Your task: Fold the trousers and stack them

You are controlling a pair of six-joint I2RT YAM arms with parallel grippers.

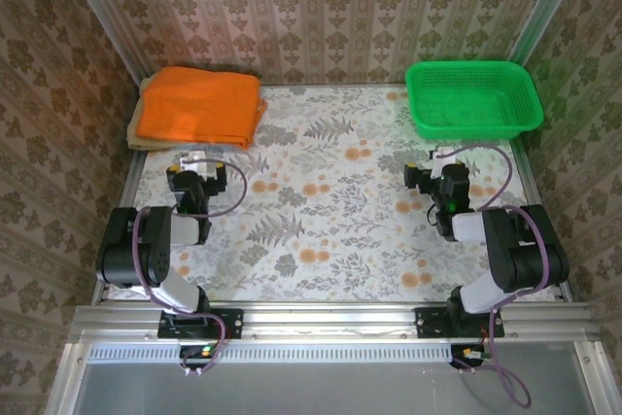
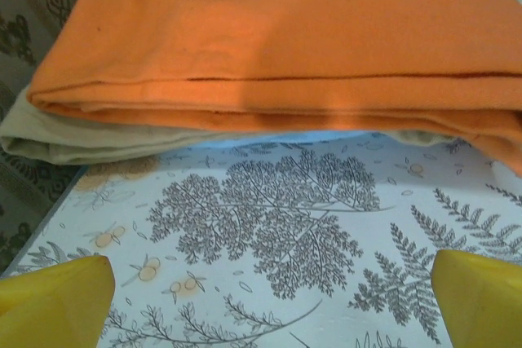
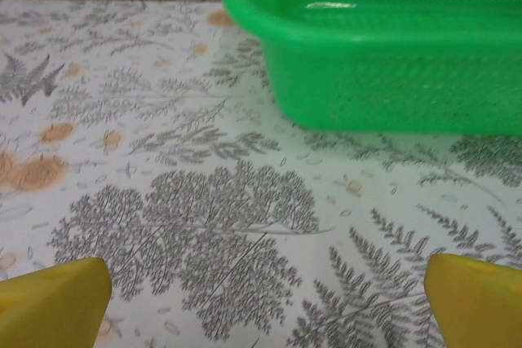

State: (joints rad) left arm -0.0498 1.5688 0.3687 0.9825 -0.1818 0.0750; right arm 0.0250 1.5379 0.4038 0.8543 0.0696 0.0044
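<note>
The orange trousers (image 1: pixel 199 105) lie folded into a thick rectangle at the table's back left, on top of a folded beige cloth (image 1: pixel 137 133). From the left wrist, the trousers (image 2: pixel 277 38) fill the top of the picture, with the beige cloth (image 2: pixel 90 140) under them. My left gripper (image 1: pixel 194 164) hangs just in front of the stack, open and empty, apart from it; its yellow fingertips (image 2: pixel 53 303) frame bare tablecloth. My right gripper (image 1: pixel 437 164) is open and empty too, in front of the green basket, with its fingertips (image 3: pixel 477 303) wide apart.
A green plastic mesh basket (image 1: pixel 473 99) stands at the back right, its near wall (image 3: pixel 383 79) close ahead of the right gripper. A fern-and-flower tablecloth (image 1: pixel 330 211) covers the table. Patterned walls close in the back and both sides.
</note>
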